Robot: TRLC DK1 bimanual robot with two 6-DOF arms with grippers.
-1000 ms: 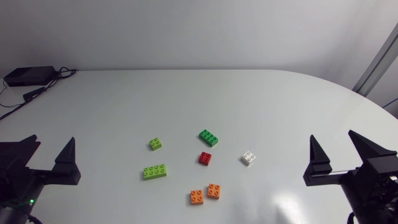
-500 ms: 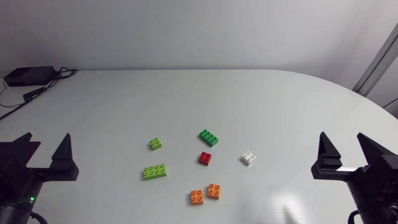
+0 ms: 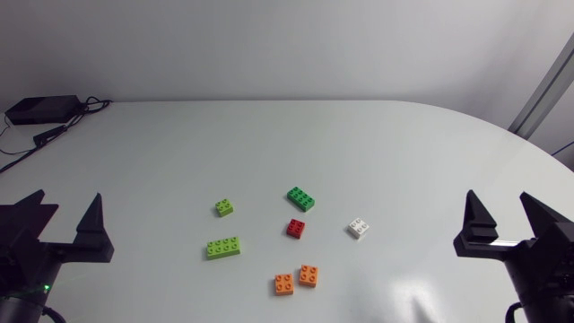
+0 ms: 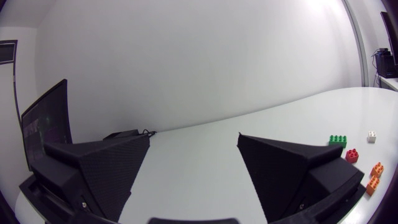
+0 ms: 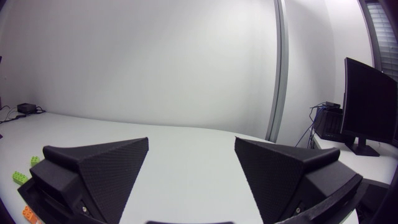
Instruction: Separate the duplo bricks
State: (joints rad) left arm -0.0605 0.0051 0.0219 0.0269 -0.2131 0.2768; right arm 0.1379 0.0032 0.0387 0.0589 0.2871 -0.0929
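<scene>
**Colleague:** Head view?
**Me:** My right gripper (image 3: 498, 202) has pulled back toward the table's right edge, and my left gripper (image 3: 68, 202) has eased back a little. Both are spread wide and empty. The duplo bricks (image 3: 222, 248) lie mid-table, all single. The two orange bricks (image 3: 284, 284) sit just beside each other.
**Colleague:** Left wrist?
**Me:** Fingers parted, nothing between them. The red brick (image 4: 352, 155) lies off beyond one finger.
**Colleague:** Right wrist?
**Me:** Parted and empty too, with a lime brick (image 5: 18, 176) off to the side. I'd judge the separating done.
</scene>
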